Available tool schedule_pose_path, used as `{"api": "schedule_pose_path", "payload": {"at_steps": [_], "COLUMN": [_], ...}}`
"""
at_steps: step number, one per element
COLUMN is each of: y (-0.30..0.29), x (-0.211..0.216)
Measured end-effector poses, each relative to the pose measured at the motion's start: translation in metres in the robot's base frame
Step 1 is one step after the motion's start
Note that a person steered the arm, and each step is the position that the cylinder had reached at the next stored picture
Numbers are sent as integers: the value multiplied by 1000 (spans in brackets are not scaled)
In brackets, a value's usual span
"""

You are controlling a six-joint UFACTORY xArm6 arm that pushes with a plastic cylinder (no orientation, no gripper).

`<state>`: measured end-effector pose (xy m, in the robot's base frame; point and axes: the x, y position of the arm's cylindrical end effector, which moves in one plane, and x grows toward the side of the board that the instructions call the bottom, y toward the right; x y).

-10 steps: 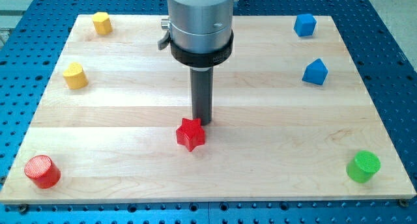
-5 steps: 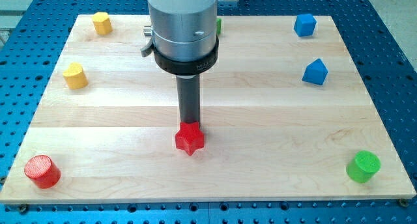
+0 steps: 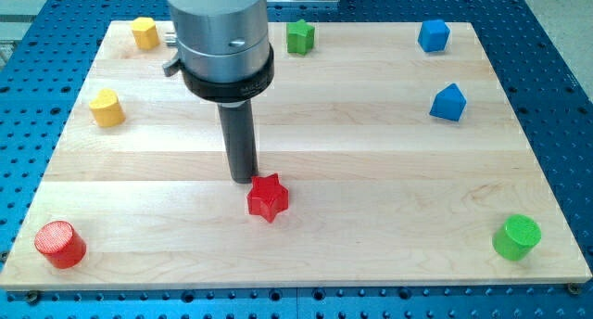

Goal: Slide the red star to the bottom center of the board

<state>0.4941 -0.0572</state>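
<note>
The red star [image 3: 268, 197] lies on the wooden board [image 3: 371, 171], a little left of centre and in the lower half. My tip [image 3: 244, 179] rests on the board just up and to the left of the star, close to or touching its upper-left point. The dark rod rises from the tip into the grey arm body at the view's top left.
A red cylinder [image 3: 59, 244] sits at the bottom left, a green cylinder [image 3: 516, 236] at the bottom right. Two yellow blocks [image 3: 107, 108] [image 3: 144, 31] are at the left, a green block [image 3: 299, 36] at the top centre, and two blue blocks [image 3: 433, 35] [image 3: 448, 103] at the right.
My tip has moved left, from above the star's right side to its upper-left. The star shifted slightly left. The green block at the top has come into view.
</note>
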Motion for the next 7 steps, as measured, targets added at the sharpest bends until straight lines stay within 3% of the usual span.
{"api": "schedule_pose_path", "payload": {"at_steps": [2,4,5,6,7], "y": [4,42,52,80,89], "x": [2,61,26,20,80]}}
